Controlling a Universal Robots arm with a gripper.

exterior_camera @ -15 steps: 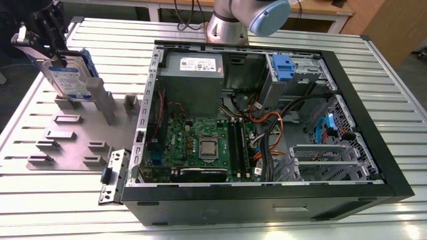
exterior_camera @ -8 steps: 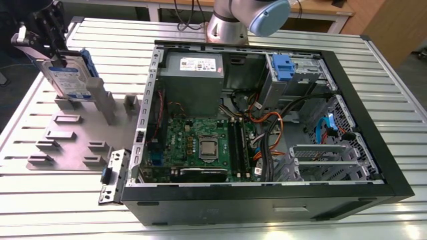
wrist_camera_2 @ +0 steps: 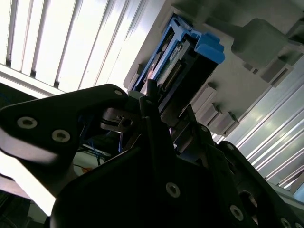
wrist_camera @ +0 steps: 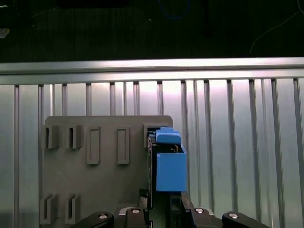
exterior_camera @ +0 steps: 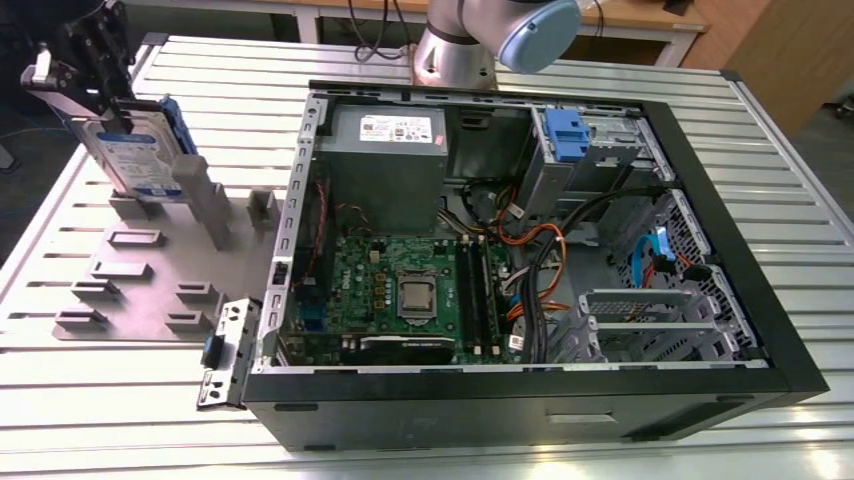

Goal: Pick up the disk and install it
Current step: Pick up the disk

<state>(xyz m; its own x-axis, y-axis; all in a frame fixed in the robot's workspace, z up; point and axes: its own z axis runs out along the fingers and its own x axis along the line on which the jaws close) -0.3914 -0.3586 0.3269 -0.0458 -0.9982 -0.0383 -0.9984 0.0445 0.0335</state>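
The black end effector is clamped on the upper end of the disk, a flat silver hard drive with a blue-and-white label in a blue plastic carrier. It holds the disk upright just beneath itself, over the grey slotted holder plate (contact with the slots is unclear) on the ribbed metal tabletop. The open black computer case sits close by to one side.

10 o'clock of open computer case: fingers grip disk, tilted, above grey slotted plate on tabletop.
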